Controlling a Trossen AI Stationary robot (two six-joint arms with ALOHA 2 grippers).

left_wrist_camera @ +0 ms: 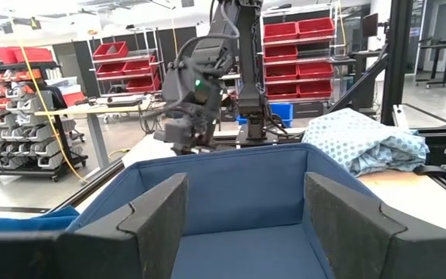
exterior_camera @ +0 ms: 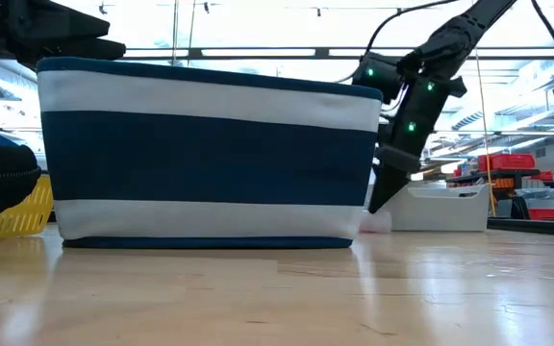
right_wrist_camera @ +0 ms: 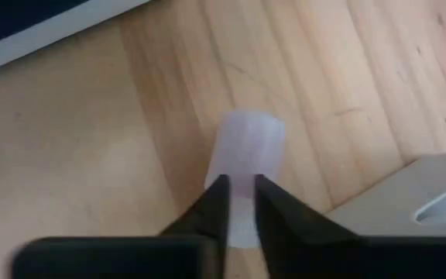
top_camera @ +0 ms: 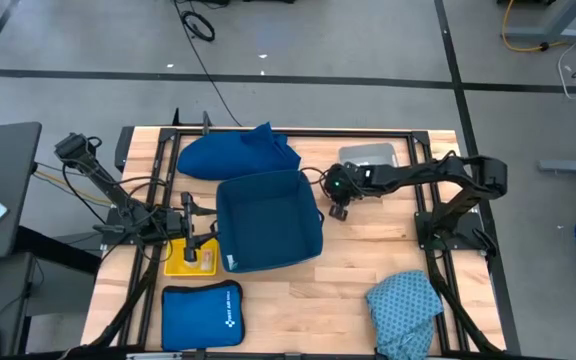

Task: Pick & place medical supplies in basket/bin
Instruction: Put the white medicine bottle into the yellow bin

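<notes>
Closing over white roll (right_wrist_camera: 245,167), right gripper (right_wrist_camera: 240,203) beside basket (top_camera: 268,222) edge.

basket (top_camera: 268,222) walls block centre | bare table (top_camera: 368,250) right (open)

Navy basket (top_camera: 268,220) (white-banded), teal speckled cloth (top_camera: 406,303).

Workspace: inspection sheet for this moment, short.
Surface: wooden table.
Job's things: blue basket mid-table; dark-blue cloth behind it; teal speckled cloth at front right; white roll.
Clutter: blue zip pouch, yellow tray, white bin.
Grippers: right gripper closing over the roll beside the basket; left gripper open, facing the basket.
Cables: black cable on the floor.
Surroundings: red-bin shelves.
</notes>
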